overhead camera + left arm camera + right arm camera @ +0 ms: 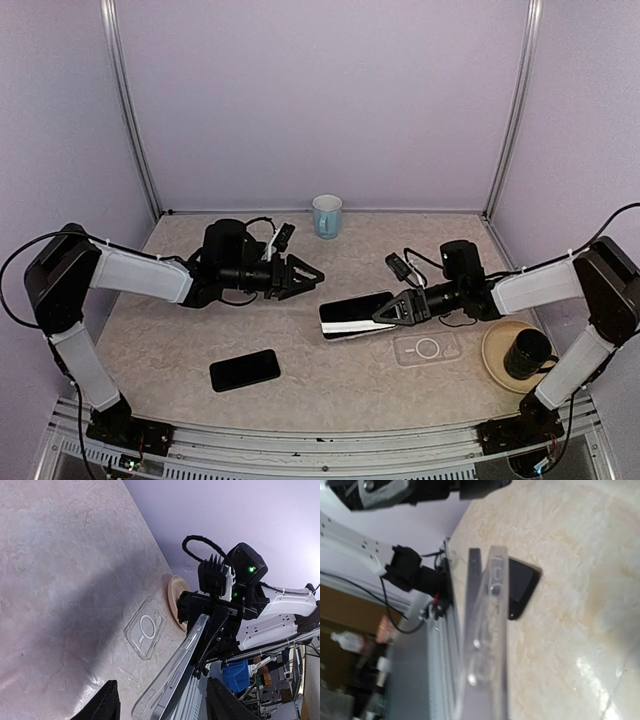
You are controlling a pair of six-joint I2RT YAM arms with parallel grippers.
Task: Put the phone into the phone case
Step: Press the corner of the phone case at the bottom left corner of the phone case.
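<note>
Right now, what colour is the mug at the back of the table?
The mug is light blue, clearest in the top external view.

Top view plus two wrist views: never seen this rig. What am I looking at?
Two robot arms are bolted at the near edge of the table. The top view looks down from behind them; each wrist view rides on one arm. The left gripper is open and empty. The right gripper is shut on a dark phone with a clear case against it. On it lie a second black phone, a spare clear case, a blue mug and a plate carrying a black mug.
</note>
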